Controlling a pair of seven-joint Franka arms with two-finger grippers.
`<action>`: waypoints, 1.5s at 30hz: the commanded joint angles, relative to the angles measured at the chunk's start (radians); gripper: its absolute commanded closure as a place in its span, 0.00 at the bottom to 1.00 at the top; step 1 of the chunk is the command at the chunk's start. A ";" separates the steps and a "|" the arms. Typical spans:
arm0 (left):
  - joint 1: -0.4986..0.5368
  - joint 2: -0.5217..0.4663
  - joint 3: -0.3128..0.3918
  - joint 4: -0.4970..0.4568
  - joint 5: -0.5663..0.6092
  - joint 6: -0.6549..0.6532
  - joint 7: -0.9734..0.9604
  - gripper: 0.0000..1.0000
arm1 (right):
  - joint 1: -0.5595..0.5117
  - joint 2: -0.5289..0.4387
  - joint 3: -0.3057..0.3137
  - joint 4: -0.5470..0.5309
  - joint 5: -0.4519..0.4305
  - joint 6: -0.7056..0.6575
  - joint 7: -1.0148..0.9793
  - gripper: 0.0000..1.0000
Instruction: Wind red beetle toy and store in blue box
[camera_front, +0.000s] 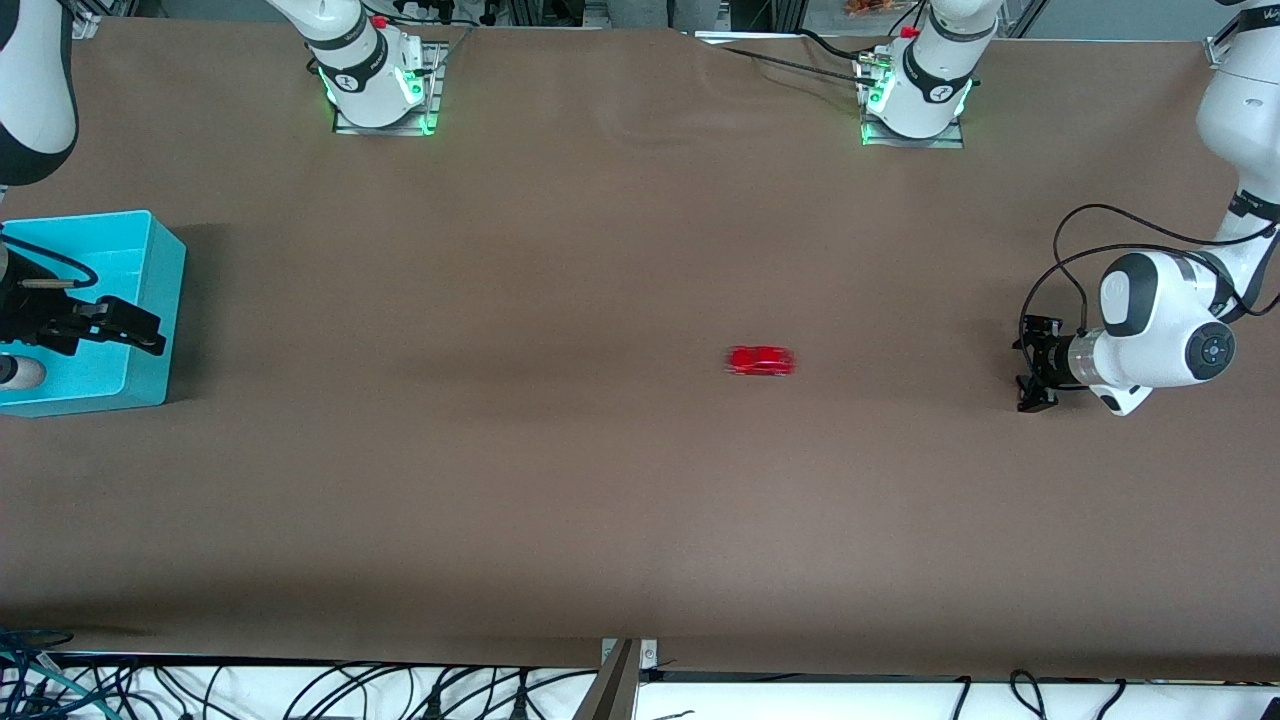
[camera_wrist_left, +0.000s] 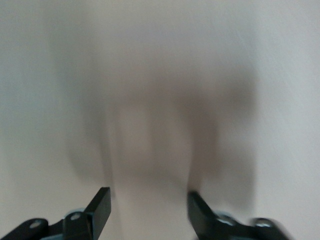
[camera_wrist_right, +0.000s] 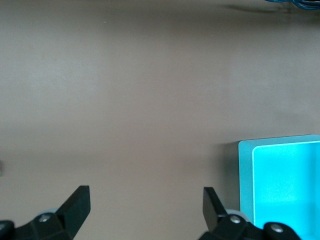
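The blue box (camera_front: 140, 290) is seen at the right arm's end of the table, with the right gripper (camera_front: 150, 335) held over it, fingers spread wide, nothing held. The red beetle toy (camera_front: 761, 360) sits mid-table, alone. The left gripper (camera_front: 1032, 377) is low over the left arm's end of the table, fingers parted, empty.

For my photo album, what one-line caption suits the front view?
Red beetle toy alone mid-table, blue box under the right end effector, left end effector empty.
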 joint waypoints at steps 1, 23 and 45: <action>-0.008 0.006 -0.010 0.052 0.027 -0.045 0.017 0.28 | -0.004 -0.003 0.003 0.010 -0.002 -0.003 -0.001 0.00; -0.126 -0.007 -0.053 0.216 0.138 -0.128 0.197 0.04 | -0.003 -0.004 0.005 0.010 -0.002 -0.006 0.007 0.00; -0.175 -0.030 -0.069 0.341 0.149 -0.134 0.708 0.01 | 0.007 -0.009 0.011 0.010 -0.006 -0.012 0.041 0.00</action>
